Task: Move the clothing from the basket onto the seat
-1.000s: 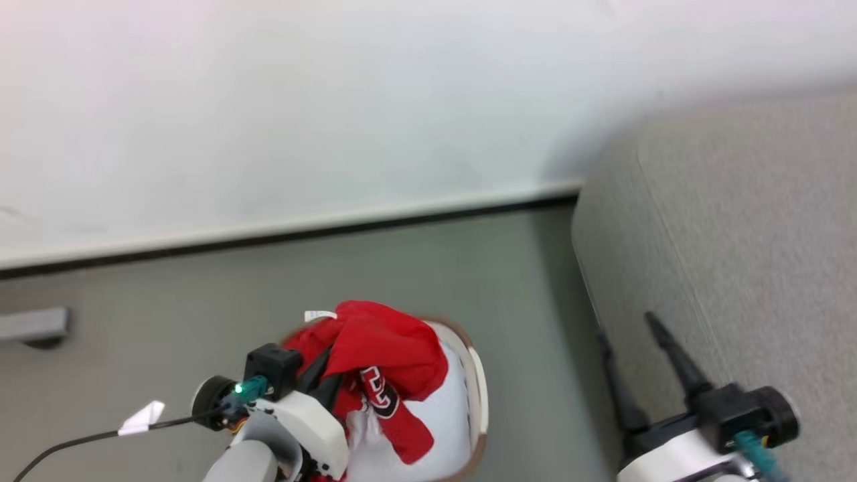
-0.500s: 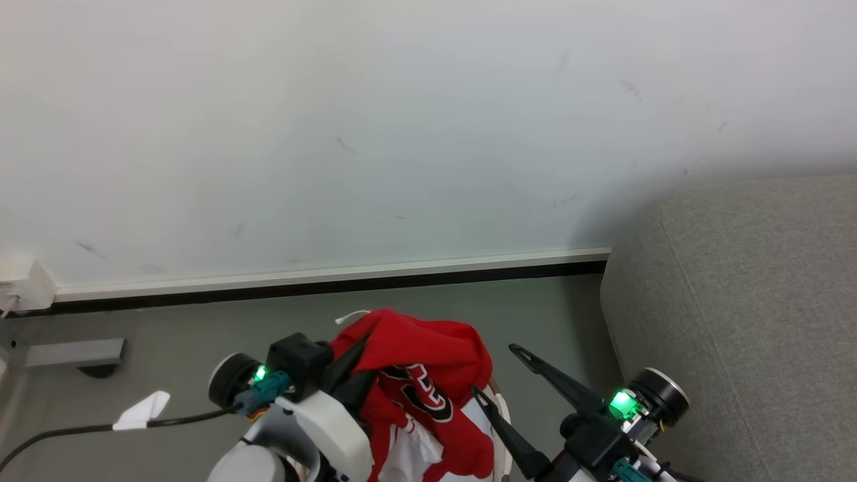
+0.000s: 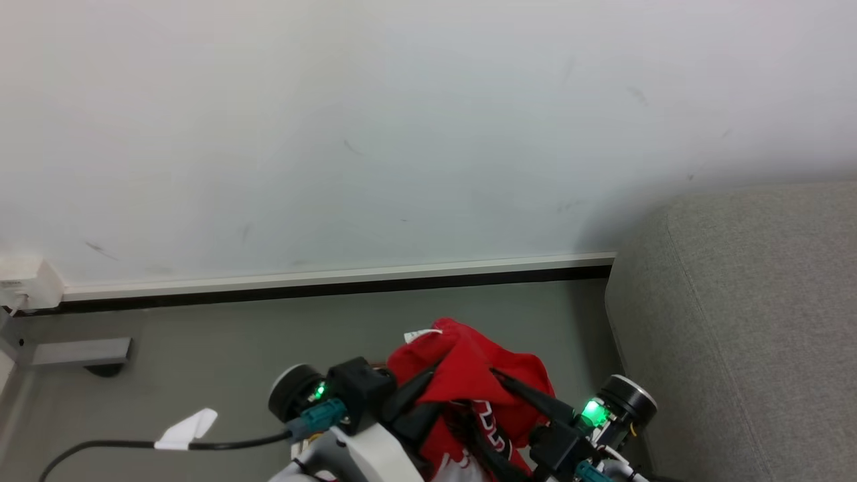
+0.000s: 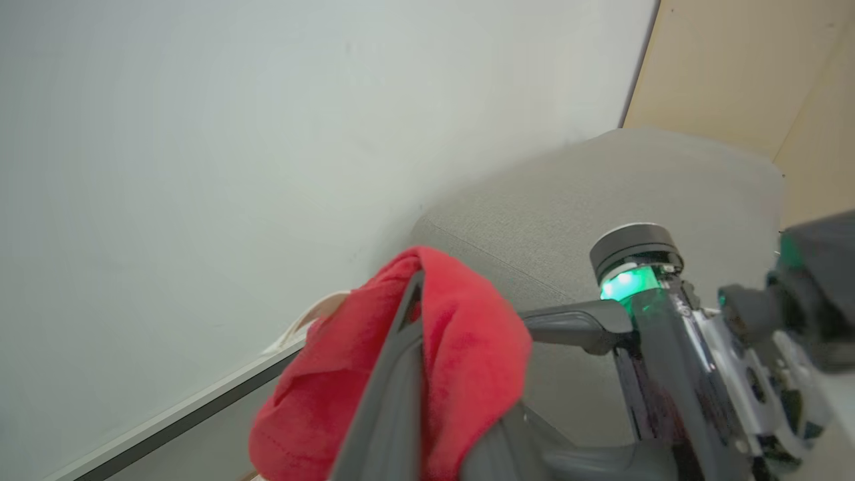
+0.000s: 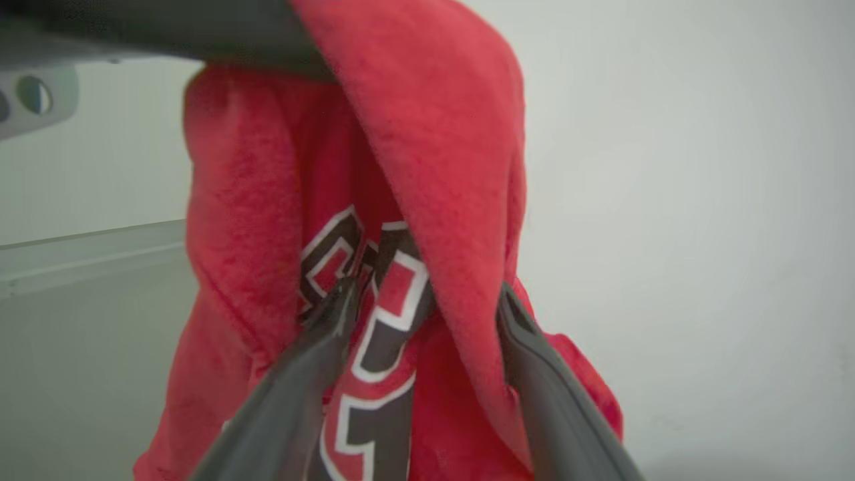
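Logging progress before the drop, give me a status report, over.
Left gripper shut on red garment, held aloft. Right gripper open, fingers straddling a fold. No obstacle seen toward grey sofa.

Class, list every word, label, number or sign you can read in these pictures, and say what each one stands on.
No text reads whole.
The clothing bears block lettering, black edged in white, cut off by folds: unreadable.
Its white label: too small to read.
The white tag on the cable: no writing shows.
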Controlling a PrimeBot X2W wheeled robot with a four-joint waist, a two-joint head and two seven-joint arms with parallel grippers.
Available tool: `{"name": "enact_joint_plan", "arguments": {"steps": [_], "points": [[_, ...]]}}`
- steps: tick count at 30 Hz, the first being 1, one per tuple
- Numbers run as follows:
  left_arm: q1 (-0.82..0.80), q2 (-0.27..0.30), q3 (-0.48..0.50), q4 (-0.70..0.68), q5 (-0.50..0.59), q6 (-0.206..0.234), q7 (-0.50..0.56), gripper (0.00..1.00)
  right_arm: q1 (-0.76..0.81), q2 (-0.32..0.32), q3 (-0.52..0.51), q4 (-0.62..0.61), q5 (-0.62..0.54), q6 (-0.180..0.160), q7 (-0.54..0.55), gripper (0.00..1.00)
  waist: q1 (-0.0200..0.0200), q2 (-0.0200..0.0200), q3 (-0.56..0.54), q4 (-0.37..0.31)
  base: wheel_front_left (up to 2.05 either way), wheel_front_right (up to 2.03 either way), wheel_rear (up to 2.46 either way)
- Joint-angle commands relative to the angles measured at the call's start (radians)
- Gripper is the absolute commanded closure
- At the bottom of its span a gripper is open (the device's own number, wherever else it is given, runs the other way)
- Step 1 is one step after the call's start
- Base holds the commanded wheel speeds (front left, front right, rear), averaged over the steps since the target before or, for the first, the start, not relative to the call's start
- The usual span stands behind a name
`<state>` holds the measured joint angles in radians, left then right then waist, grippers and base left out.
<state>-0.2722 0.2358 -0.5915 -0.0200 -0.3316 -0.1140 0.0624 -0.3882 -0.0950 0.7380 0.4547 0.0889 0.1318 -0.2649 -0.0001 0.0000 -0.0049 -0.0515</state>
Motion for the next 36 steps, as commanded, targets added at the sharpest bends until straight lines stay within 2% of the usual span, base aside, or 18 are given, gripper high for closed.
{"name": "enact_joint_plan", "arguments": {"steps": [1,4,5,6,7,9,10,11,12,13,22,36], "points": [[0.013,-0.001,0.001,-0.009,-0.007,-0.002,0.004,1.00,-0.014,-0.003,-0.001,0.005,0.003,-0.002,0.001,0.00,0.0001,0.0000,0.000,0.000,0.00,0.00,0.00],[0.013,-0.004,-0.023,-0.036,-0.023,-0.007,0.011,1.00,-0.015,0.014,-0.005,0.035,0.010,-0.002,0.001,0.00,0.0001,0.0000,0.002,0.000,0.00,0.00,0.00],[0.014,-0.003,-0.028,-0.041,-0.027,-0.006,0.013,1.00,-0.013,0.018,-0.008,0.046,0.020,-0.002,0.001,0.27,0.0001,0.0000,0.002,0.001,0.00,0.00,0.00],[0.015,0.001,-0.030,-0.041,-0.030,-0.006,0.012,1.00,-0.011,0.021,-0.009,0.058,0.036,-0.002,0.001,0.91,0.0001,0.0000,0.002,0.001,0.00,0.00,0.00],[0.015,0.007,-0.028,-0.038,-0.028,-0.004,0.009,1.00,-0.012,0.024,-0.007,0.064,0.053,-0.002,0.001,1.00,0.0001,0.0000,0.003,0.000,0.00,0.00,0.00],[0.018,0.013,-0.024,-0.030,-0.019,0.000,-0.002,1.00,-0.014,0.028,-0.017,0.070,0.085,-0.002,0.001,1.00,0.0001,0.0000,0.003,-0.002,0.00,0.00,0.00],[0.020,0.013,-0.023,-0.027,-0.016,0.004,-0.010,0.73,-0.013,0.031,-0.021,0.071,0.102,-0.002,0.001,1.00,0.0001,0.0000,0.004,-0.003,0.00,0.00,0.00],[0.022,0.013,-0.022,-0.024,-0.013,0.008,-0.016,0.51,-0.012,0.032,-0.029,0.067,0.123,-0.002,0.001,1.00,0.0001,0.0000,0.004,-0.004,0.00,0.00,0.00],[0.023,0.015,-0.021,-0.018,-0.010,0.009,-0.024,0.09,-0.011,0.033,-0.039,0.064,0.136,-0.002,0.001,1.00,0.0001,0.0000,0.005,-0.005,0.00,0.00,0.00],[0.026,0.016,-0.021,-0.011,-0.008,0.012,-0.033,0.00,-0.010,0.033,-0.051,0.059,0.150,-0.002,0.001,1.00,0.0001,0.0000,0.005,-0.006,0.00,0.00,0.00],[0.040,-0.008,-0.032,0.058,-0.005,0.017,-0.129,0.00,0.004,-0.016,-0.185,-0.030,0.223,-0.002,0.001,1.00,0.0001,0.0000,0.010,-0.058,0.00,0.00,0.00],[-0.002,-0.046,-0.066,0.163,0.012,0.020,-0.226,0.00,0.046,-0.080,-0.360,-0.132,0.225,-0.002,0.001,1.00,0.0001,0.0000,0.067,-0.279,0.00,0.00,0.00]]}}
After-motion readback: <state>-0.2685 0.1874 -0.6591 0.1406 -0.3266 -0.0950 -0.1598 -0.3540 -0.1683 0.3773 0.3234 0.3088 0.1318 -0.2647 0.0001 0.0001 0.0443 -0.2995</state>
